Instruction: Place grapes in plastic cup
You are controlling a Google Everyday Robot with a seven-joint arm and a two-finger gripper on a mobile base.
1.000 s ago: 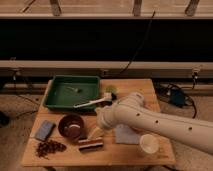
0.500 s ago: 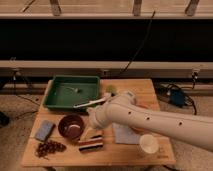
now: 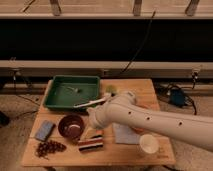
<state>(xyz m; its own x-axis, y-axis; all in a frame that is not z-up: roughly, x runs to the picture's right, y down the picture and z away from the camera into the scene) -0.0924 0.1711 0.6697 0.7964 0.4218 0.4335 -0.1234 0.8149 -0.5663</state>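
Arm (image 3: 150,120) moved left, end effector (image 3: 90,131) by bowl (image 3: 63,125), dark purple grapes (image 3: 49,148)

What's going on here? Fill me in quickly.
The robot's arm reaches across the table, its end effector open and empty beside the maroon bowl. The grapes lie untouched near the table's lower-left corner in the picture. The yellow-green plastic cup stands behind the arm, by the green tray.

No readable text, labels, brands, numbers or signs on anything visible.
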